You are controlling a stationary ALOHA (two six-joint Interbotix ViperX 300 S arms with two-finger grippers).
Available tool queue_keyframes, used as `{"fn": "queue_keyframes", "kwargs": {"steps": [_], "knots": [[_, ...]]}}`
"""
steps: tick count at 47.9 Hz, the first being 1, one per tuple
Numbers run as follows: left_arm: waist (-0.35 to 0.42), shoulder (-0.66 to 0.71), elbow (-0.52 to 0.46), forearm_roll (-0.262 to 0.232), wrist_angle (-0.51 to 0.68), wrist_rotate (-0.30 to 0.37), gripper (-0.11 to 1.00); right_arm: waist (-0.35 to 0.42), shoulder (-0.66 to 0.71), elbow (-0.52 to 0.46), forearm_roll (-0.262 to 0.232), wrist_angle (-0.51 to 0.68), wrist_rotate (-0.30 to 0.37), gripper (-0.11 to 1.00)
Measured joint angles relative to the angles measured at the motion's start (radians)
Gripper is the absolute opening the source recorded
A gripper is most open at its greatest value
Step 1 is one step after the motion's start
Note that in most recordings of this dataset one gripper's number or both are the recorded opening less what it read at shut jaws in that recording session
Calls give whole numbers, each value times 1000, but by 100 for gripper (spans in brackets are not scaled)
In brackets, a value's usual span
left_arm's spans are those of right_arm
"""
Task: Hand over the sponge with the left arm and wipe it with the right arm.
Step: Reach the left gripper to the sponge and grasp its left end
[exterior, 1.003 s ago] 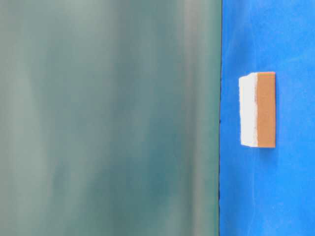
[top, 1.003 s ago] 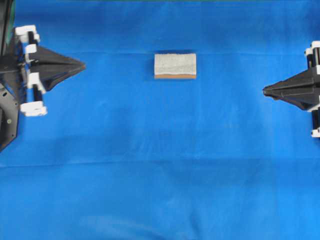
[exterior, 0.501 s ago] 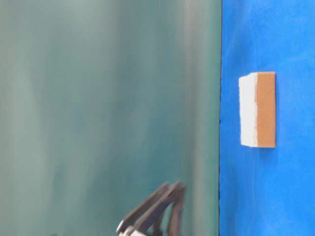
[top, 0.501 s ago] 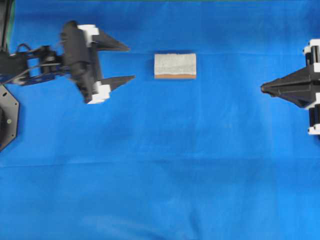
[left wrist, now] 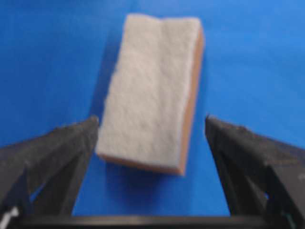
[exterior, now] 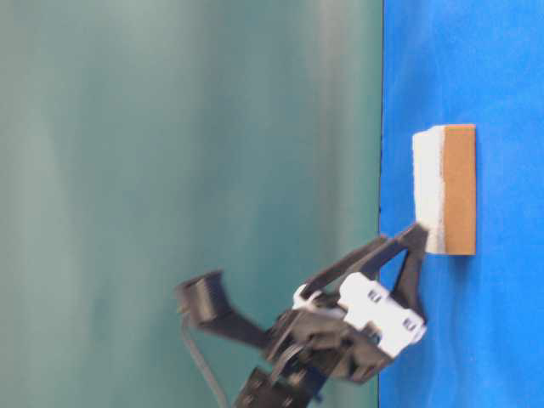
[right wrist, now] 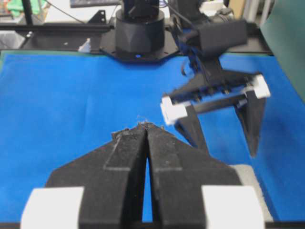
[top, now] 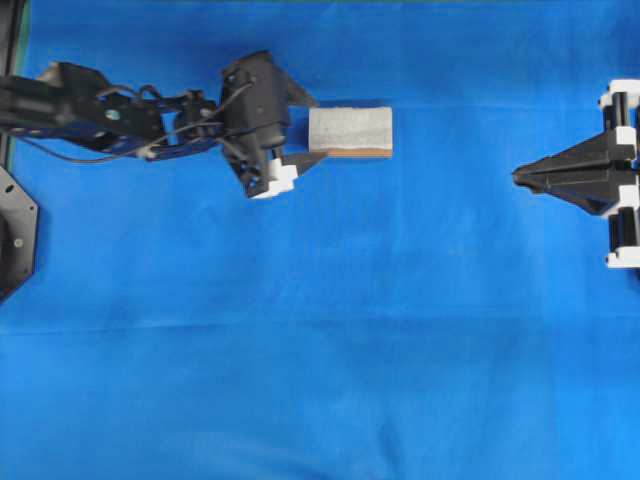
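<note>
A: Where was the sponge (top: pixel 350 131) at that moment?

B: It lay flat on the blue tabletop (top: pixel 320 330), in the upper middle of the overhead view, grey-white fibrous face up and the thin tan-orange layer along its near edge.

A: And the left arm (top: pixel 100 110)?

B: It was stretched out from the left side, and the left gripper (top: pixel 312 130) sat at the sponge's left end. Its jaws stood wide apart. In the left wrist view one black finger (left wrist: pixel 57 152) was on either side of the sponge's near end, with blue cloth visible between each tip and the pad, so nothing was clamped.

A: Was any fingertip touching the sponge?

B: From table level a tip looked to be right at the sponge's corner, but I could not tell whether it made contact.

A: What about the right arm (top: pixel 615 180)?

B: It was well apart from the sponge at the right edge. The right gripper (top: pixel 516 176) pointed toward the middle with its two fingers pressed together to a point, holding nothing.
</note>
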Motion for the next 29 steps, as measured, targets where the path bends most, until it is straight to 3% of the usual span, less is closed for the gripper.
{"fn": "queue_keyframes", "kwargs": {"steps": [11,21,25,29], "knots": [[9,127,-71,2,-20,9,94,-5,3,0,0,0,0,0],[18,153,-86,0,-18,0,92,-11,2,0,2,0,0,0],[21,153,-86,0,-11,-21,82,-14,3,0,0,0,0,0],[23,152,-86,0,9,-21,62,-15,3,0,0,0,0,0]]}}
